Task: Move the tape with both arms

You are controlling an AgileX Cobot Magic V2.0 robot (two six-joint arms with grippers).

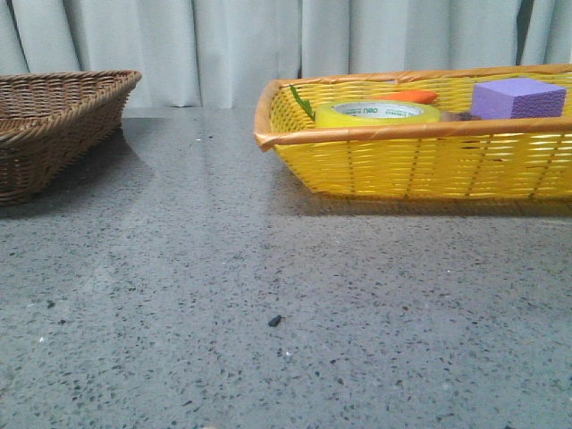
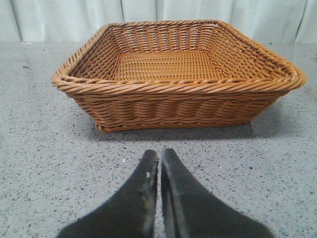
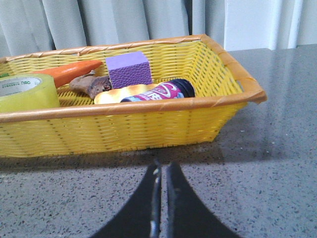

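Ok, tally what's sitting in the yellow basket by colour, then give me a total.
Yellow: 2, the tape and a pale piece by the bottle
Orange: 1, the carrot
Purple: 1, the foam block
Brown: 1, a lumpy piece
Pink and dark: 1, a bottle lying on its side
Total: 6 visible in the yellow basket; something green at its far edge is too hidden to count.

Right gripper (image 3: 161, 198) low over grey speckled table (image 3: 277, 163), dark tapering fingers (image 3: 185, 208) pressed together, no gap, nothing between. Just ahead: yellow woven basket (image 3: 148, 126) with orange rim. Inside: yellow tape roll (image 3: 27, 94) at one end, white core with green lettering; orange carrot (image 3: 69, 72) behind it; brown lump (image 3: 91, 85); purple foam block (image 3: 129, 69); dark bottle with pink label (image 3: 163, 91) lying on its side. Grey curtain (image 3: 124, 22) behind.
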